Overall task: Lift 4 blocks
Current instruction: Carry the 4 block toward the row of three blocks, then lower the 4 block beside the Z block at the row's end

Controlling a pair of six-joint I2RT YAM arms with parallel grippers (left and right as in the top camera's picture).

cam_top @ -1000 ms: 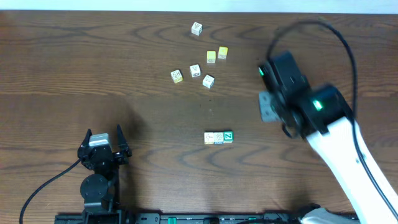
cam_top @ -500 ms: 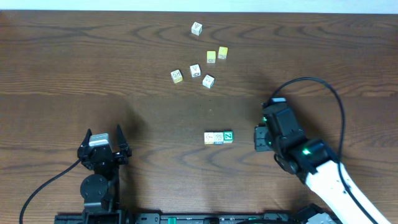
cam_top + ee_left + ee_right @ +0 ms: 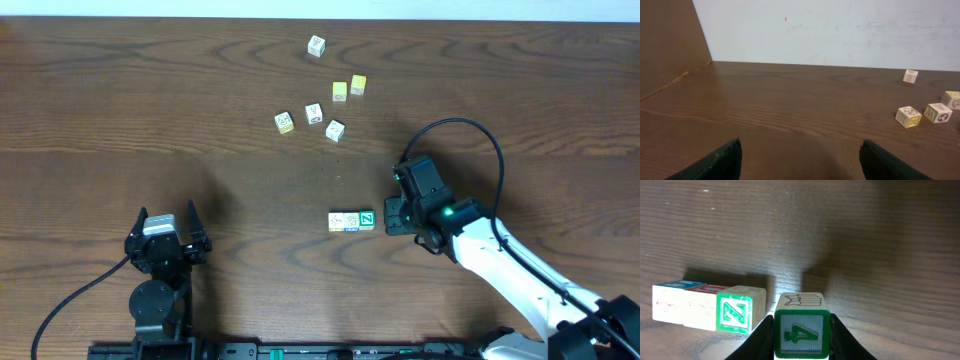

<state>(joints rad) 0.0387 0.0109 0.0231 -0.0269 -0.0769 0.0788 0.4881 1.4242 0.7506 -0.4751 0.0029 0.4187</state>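
Gripping a green "4" block (image 3: 801, 334), our right gripper (image 3: 393, 216) sits just right of the green "N" block (image 3: 367, 219). We see the left gripper (image 3: 800, 159) released and empty.

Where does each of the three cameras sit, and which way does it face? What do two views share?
Overhead: above the table, facing straight down; shows both arms, the left tool open, the right tool beside the row of blocks.
Left wrist: on the left arm, facing across the table to a wall; its fingers show below.
Right wrist: low, facing the row; its fingers grip a green block.
Shared: the row, overhead and right wrist; loose blocks, overhead and left wrist.
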